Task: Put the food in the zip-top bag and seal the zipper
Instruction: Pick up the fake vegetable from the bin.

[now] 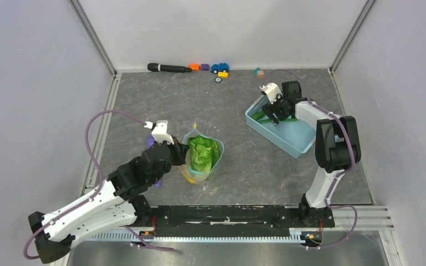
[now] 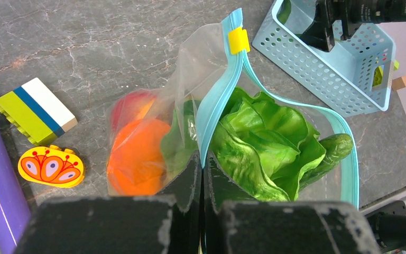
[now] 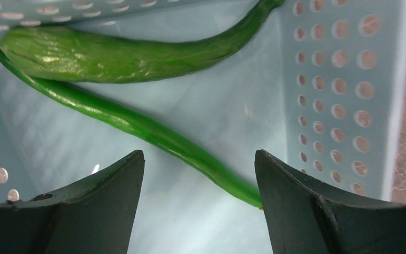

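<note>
Lettuce (image 2: pixel 264 132) and orange (image 2: pixel 135 156) sat in the zip-top bag (image 2: pixel 190 58), left claw (image 2: pixel 202 164) clamped on its zipper (image 2: pixel 217 100). Right claw (image 3: pixel 198 156) gaped over the basket's (image 3: pixel 343 79) green pods (image 3: pixel 132 124); nothing sealed.

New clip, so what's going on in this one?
The left gripper is shut on the rim of the zip-top bag, holding its mouth open. Lettuce, an orange and a red fruit are inside it. The right gripper hangs open inside the light-blue basket, just above two long green pods that are not yet picked up. The zipper is unsealed.
</note>
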{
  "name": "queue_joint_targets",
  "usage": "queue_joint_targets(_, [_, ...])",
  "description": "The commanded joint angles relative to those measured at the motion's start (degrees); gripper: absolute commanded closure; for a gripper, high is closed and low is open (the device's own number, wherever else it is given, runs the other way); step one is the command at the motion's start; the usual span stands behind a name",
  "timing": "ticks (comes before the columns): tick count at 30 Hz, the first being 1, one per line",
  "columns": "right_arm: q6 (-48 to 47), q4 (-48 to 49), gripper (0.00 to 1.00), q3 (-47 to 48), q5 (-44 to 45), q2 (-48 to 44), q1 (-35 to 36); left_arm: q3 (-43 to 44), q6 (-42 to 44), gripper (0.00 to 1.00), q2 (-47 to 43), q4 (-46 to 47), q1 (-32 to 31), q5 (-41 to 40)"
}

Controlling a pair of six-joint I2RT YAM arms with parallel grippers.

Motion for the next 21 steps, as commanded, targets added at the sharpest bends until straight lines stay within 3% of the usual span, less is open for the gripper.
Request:
queue_joint_targets(1, [-6.4, -4.8, 0.19, 3.1, -2.1, 1.8, 0.0, -0.3, 2.4, 0.98, 0.2, 2.8, -0.1, 0.8])
queue_joint_targets(7, [-5.5, -5.9, 0.25, 4.1, -0.4, 4.0, -0.3, -0.2, 2.7, 0.98, 0.1, 2.7, -0.2, 1.1])
queue_joint_targets(13, [-2.2, -6.6, 0.58, 6.2, -2.6, 6.3, -1.8, -0.2, 3.0, 0.98, -0.6, 2.9, -0.2, 1.3])
queue_joint_targets(18, [-1.2, -6.5, 0.66, 6.0, -3.4, 6.6, -3.1, -0.1, 3.0, 0.98, -0.5, 3.0, -0.2, 1.3])
queue_joint_targets(21, [-0.3, -6.4, 0.76, 6.1, -4.4, 6.5, -3.8, 0.0, 3.1, 0.98, -0.2, 3.3, -0.1, 1.3])
